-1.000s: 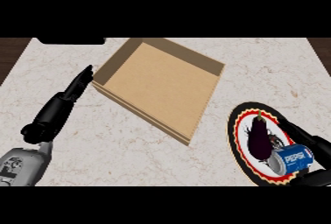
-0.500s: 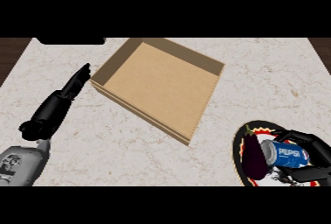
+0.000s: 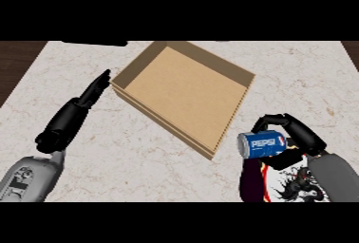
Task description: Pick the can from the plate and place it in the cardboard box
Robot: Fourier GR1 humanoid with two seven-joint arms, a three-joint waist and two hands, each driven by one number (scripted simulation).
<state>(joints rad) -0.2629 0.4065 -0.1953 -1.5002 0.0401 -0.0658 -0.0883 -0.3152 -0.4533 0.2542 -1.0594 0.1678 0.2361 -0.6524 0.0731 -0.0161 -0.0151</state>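
My right hand [image 3: 298, 137] is curled round a blue Pepsi can [image 3: 261, 144], which lies on its side in the grasp, lifted above the counter. The can hangs just right of the cardboard box's [image 3: 184, 91] near right corner, outside its wall. Under my right forearm sits the dark plate [image 3: 277, 182] with a red rim and a black figure, mostly hidden. My left hand [image 3: 79, 108] rests open at the left, fingers straight and pointing toward the box's left corner, not touching it.
The marble counter [image 3: 126, 161] spreads around the box. Dark wood [image 3: 14, 61] shows past the counter's left edge. The open box is shallow, with low walls and nothing inside.
My right hand has carried the can up and to the left, off the plate and toward the box. The plate has slid nearer, so it sits lower. The left hand stays still.
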